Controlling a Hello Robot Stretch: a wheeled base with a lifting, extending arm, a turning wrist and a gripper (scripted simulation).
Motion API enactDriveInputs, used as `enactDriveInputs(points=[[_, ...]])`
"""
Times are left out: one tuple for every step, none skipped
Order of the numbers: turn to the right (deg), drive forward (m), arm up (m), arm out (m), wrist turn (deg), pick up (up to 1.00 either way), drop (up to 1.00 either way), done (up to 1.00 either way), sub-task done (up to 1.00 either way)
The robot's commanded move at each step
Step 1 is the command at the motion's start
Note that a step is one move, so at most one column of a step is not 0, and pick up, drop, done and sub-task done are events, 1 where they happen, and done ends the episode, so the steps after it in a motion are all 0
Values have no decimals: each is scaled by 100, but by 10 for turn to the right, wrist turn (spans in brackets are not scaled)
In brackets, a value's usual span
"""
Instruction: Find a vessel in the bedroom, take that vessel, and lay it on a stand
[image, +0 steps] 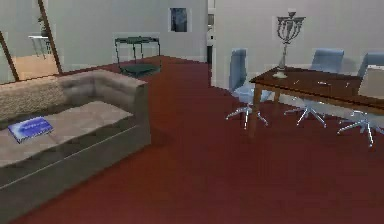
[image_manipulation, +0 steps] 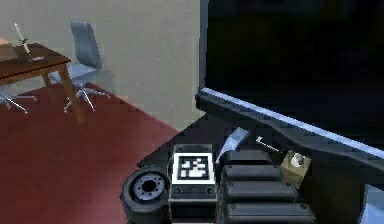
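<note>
Dark red floor (image: 200, 160) spreads between a grey sofa (image: 80, 110) with a blue book (image: 30, 128) on its seat and a wooden dining table (image: 310, 85) bearing a candelabra (image: 288, 35) — a living room by the look of it, not the bedroom the task names. Where the vessel is I cannot tell; judging by the task it is in another room, perhaps past the dark doorway (image: 209, 45) in the far wall. For the same reason I cannot say which way it points or how its long axis lies.

Judging from the word alone, a vessel is likely rigid, light when empty, smooth-sided and breakable. It would best be taken across the body or just below the rim and kept upright.

In the arm side view the arm (image_manipulation: 250, 190) lies short beside a dark cabinet (image_manipulation: 340, 175) under a black screen (image_manipulation: 300, 50). The gripper (image_manipulation: 148, 192) is not in view — I cannot make out its far end, so I cannot tell whether it holds anything or how its fingers stand. A green table (image: 138, 42) by the far wall might serve as the stand.
</note>
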Motion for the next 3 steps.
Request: enactDriveInputs(points=[[330,0,0,0,0,0,0,0,0],[0,0,0,48,0,0,0,0,0],[0,0,0,0,450,0,0,0,0]])
